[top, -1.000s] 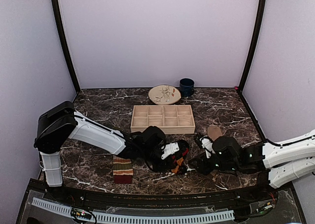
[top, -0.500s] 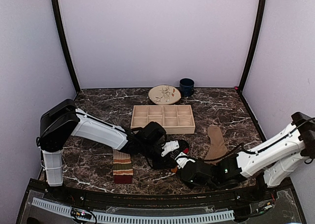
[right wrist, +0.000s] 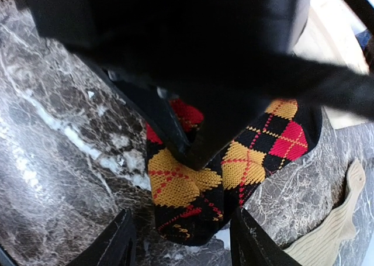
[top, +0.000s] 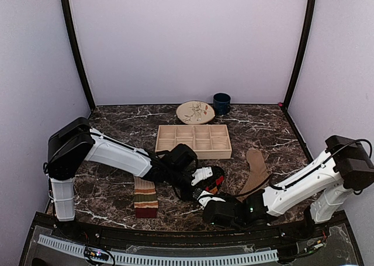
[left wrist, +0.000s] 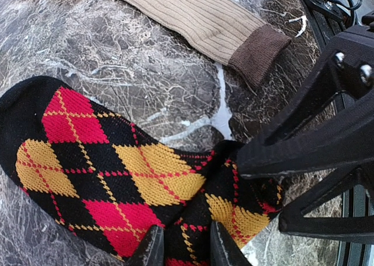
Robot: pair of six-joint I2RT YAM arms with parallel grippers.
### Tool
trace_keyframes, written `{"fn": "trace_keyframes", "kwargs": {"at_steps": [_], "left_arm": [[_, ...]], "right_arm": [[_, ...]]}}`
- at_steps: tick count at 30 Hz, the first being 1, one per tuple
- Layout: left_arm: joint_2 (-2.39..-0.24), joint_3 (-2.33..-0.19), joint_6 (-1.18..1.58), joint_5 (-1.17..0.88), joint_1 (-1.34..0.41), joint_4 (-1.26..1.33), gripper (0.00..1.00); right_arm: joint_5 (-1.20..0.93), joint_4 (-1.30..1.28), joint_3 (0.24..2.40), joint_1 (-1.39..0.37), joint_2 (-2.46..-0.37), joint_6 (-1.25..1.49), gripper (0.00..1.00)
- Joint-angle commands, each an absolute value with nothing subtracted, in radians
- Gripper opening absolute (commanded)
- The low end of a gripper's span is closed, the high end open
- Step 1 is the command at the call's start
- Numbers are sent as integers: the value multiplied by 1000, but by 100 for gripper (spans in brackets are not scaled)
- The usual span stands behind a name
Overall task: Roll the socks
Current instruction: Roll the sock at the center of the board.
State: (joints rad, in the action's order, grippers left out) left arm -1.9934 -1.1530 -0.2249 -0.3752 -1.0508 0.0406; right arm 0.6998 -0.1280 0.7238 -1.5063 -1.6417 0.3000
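The black argyle sock [left wrist: 105, 161] with red and yellow diamonds lies partly folded on the marble table [top: 117, 187]. My left gripper [left wrist: 184, 251] is shut on a raised fold of it. My right gripper [right wrist: 186, 245] stands open, its fingers either side of the sock's folded end [right wrist: 187, 210] without touching it. From above, both grippers meet at the sock [top: 217, 175], front centre: left gripper [top: 208, 183], right gripper [top: 205, 200]. The striped sock [top: 146, 200] lies flat to the left. The tan ribbed sock [top: 255, 169] lies flat to the right, its brown cuff [left wrist: 259, 49] near the argyle sock.
A wooden divided tray [top: 193, 140] sits just behind the socks. A patterned plate [top: 195, 111] and a dark blue mug [top: 221, 103] stand at the back. The table's front edge runs close below my right gripper.
My right arm has swung left along the front edge to the argyle sock, uncovering the tan sock, and its jaws have widened. The left gripper has stayed pinched on the sock.
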Motion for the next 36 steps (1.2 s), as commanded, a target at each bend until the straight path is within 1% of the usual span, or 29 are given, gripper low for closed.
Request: {"fn": "trace_keyframes", "kwargs": {"at_steps": [1, 8, 14, 17, 24, 30, 36], "left_arm": [[-2016, -1152, -239, -380, -1045, -73, 29], [-2017, -1150, -242, -388, -1045, -79, 29], [-2016, -1148, -245, -385, -1045, -84, 28], [-2016, -1149, -248, -385, -1045, -81, 28], [-2005, -1148, -247, -379, -1045, -76, 28], [-1996, -1143, -239, -364, -1045, -55, 31], [-1978, -1129, -224, -333, -1045, -20, 35]], "right_arm": [[739, -134, 757, -1515, -1689, 279, 54], [763, -131, 773, -1501, -1716, 259, 53], [732, -133, 776, -1466, -1745, 252, 48], [717, -137, 774, -1456, -1758, 256, 42], [666, -151, 772, -1426, -1775, 269, 22], [621, -140, 770, -1407, -1771, 266, 9], [573, -124, 757, -1394, -1745, 266, 2]]}}
